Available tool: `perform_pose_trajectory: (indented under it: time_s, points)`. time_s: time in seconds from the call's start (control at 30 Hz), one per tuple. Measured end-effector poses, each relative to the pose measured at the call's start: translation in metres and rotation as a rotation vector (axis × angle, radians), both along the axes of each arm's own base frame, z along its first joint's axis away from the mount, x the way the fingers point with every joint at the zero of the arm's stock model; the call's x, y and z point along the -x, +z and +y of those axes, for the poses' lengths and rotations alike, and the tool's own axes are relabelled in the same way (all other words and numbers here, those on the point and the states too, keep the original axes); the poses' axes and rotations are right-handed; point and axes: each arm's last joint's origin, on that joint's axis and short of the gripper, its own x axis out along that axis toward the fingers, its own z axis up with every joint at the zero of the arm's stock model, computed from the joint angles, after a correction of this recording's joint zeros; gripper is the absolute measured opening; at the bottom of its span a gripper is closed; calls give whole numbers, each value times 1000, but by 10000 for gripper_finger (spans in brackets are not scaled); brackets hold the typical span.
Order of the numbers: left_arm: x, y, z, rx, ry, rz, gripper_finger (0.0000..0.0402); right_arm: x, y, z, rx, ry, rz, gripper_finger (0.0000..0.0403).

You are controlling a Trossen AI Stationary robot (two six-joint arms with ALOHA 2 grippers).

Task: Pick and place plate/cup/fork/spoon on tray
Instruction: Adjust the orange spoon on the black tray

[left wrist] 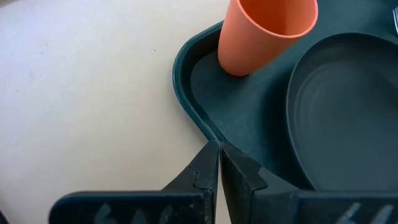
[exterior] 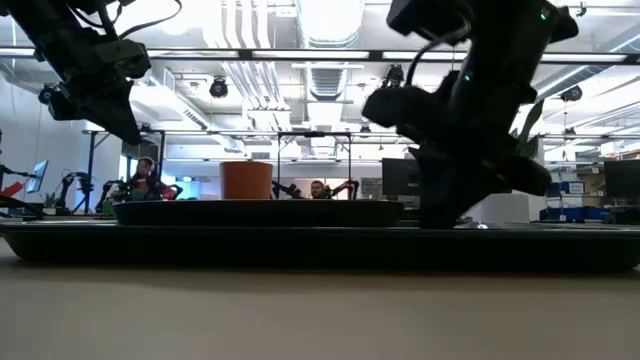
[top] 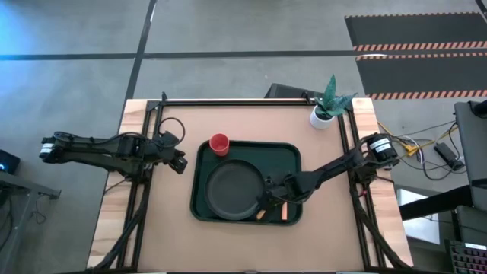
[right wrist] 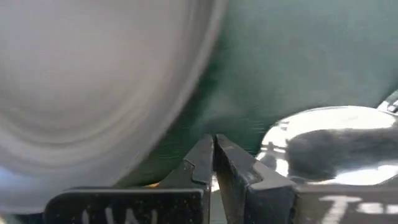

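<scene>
Left gripper (top: 179, 163) hangs pinched closed, empty, just off the left rim of the big dark green rectangular tray (top: 291, 154). Small red round cup (top: 219, 144) stands in the tray's far left corner, the round dark grey plate (top: 233, 190) beside it. Right gripper (top: 271, 192) is down at the plate's right edge, fingers closed between it and the silver spoon bowl (right wrist: 329, 146); orange handles (top: 284, 211) lie near the tray's right edge, and I cannot tell if it grips anything.

Grey concrete floor (top: 228, 27) with dark seam lines fills the high view's top. Striped hazard mat (top: 418, 46) upper right. Wooden table (top: 167, 221) centre, potted plant (top: 327, 106) at its upper-right corner. Low view: bright ceiling lights (exterior: 330, 20), ducts, seated people (exterior: 145, 180) at left.
</scene>
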Motion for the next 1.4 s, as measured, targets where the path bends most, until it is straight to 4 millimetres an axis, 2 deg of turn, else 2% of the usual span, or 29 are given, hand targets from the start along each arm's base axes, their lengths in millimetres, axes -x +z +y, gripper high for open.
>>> perform_pose_trajectory:
  time_s: [0.2, 0.37, 0.57, 0.77, 1.1, 1.4]
  points:
    - [0, 0, 0, 0, 0, 0, 0, -9, 20, 8, -3, 35, -32, 8]
    - [0, 0, 0, -1, 0, 1, 0, 4, 24, 19, -19, 22, 95, 8]
    - [0, 0, 0, -11, -14, 7, 0, 15, 17, 21, 4, -31, 164, 8]
    - [0, 0, 0, -11, -14, 7, 0, 14, 15, 16, 36, -51, 157, 8]
    - [0, 0, 0, -10, -14, 6, 0, 18, 10, 20, 27, -80, 162, 8]
    - [0, 0, 0, -11, -15, 7, 0, 17, -8, 18, 84, -94, 201, 8]
